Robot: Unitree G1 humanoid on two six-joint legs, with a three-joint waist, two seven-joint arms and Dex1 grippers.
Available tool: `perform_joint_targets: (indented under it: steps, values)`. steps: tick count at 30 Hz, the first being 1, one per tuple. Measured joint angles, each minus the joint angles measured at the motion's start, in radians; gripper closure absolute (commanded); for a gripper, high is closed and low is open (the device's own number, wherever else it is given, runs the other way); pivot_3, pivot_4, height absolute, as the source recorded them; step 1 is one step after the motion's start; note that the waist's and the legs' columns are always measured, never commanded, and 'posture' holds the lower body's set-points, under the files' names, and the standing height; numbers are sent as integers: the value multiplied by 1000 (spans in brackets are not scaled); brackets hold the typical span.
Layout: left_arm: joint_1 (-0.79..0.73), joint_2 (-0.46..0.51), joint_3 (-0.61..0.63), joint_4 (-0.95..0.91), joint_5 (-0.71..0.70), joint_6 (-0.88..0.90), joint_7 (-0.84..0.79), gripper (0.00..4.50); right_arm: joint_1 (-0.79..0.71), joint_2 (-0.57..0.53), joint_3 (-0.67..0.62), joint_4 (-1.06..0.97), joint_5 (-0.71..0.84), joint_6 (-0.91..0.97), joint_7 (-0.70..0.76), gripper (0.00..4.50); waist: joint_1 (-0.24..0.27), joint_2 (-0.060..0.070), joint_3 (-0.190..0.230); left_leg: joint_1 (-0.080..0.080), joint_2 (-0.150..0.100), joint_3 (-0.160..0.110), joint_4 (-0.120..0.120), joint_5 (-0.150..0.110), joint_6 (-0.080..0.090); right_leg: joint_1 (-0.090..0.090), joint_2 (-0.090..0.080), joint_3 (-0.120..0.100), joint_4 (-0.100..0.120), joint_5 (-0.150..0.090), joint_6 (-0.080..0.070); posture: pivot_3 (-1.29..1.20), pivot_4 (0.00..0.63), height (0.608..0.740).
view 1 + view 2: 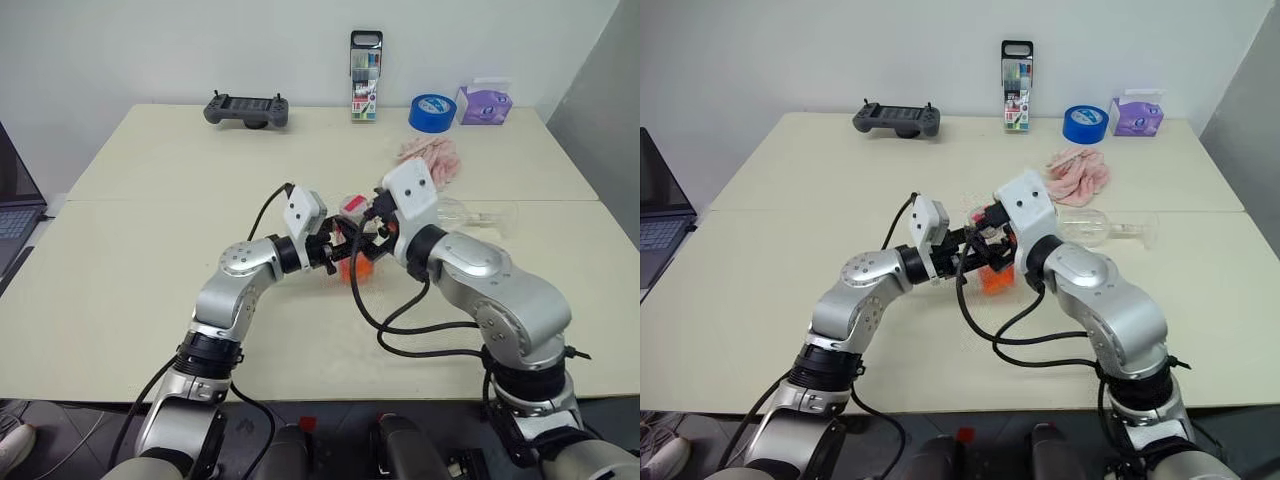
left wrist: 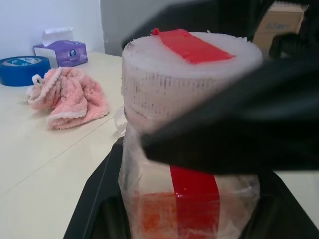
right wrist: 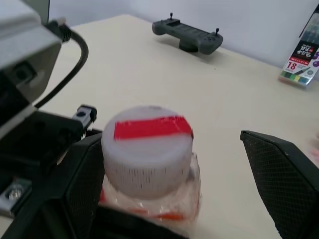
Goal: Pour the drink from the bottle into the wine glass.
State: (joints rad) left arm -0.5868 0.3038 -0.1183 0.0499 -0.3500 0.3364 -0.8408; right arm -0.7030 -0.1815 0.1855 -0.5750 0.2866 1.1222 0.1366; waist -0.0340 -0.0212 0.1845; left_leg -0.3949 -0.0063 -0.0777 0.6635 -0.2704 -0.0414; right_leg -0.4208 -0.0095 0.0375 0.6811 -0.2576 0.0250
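Observation:
My left gripper (image 1: pixel 343 256) is shut on the bottle (image 1: pixel 354 250), a small clear one held upright just above the table. The left wrist view shows its black fingers (image 2: pixel 94 209) against both sides of the bottle (image 2: pixel 149 199). The orange-red drink (image 1: pixel 993 280) fills its lower part. A red strip crosses its white cap (image 3: pixel 147 149). My right gripper (image 3: pixel 184 179) is open, with one finger (image 3: pixel 82 184) beside the cap and the other standing well apart. The wine glass (image 1: pixel 1087 226) lies on its side on the table to the right, apart from both grippers.
A pink cloth (image 1: pixel 430 158) lies behind the glass. Along the table's far edge are a dark game controller (image 1: pixel 246 110), a tall marker case (image 1: pixel 365 75), a blue tape roll (image 1: pixel 432 112) and a purple tissue box (image 1: pixel 484 103). A laptop (image 1: pixel 15 210) sits off the left side.

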Motion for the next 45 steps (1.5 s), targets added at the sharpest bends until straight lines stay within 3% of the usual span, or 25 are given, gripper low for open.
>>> perform_joint_targets:
  steps: [14, 38, 45]
  values:
    - [0, -2, -10, -2, 2, 6, 2, 2575, -30, -31, 39, 78, -39, -6, 16, 108, 1, 0, 0, 0, 0, 0, 0, 0, 0, 0, -1, 0, 0, 0, 0, 0, 150, 740]
    - [-15, -9, -31, 4, 4, 2, -3, 2576, 76, -81, -128, -122, 89, 140, 78, 108, 2, 0, 0, -1, -1, 0, 0, 0, 0, 0, 0, 0, -1, 0, 0, 0, 150, 740]
    - [-17, 8, 6, 43, 7, 6, 5, 2577, 86, 27, -132, -219, 52, 210, -43, 108, 1, 0, 0, -1, 0, -2, 0, 0, 0, 0, 0, 0, 0, 0, 0, 0, 150, 740]
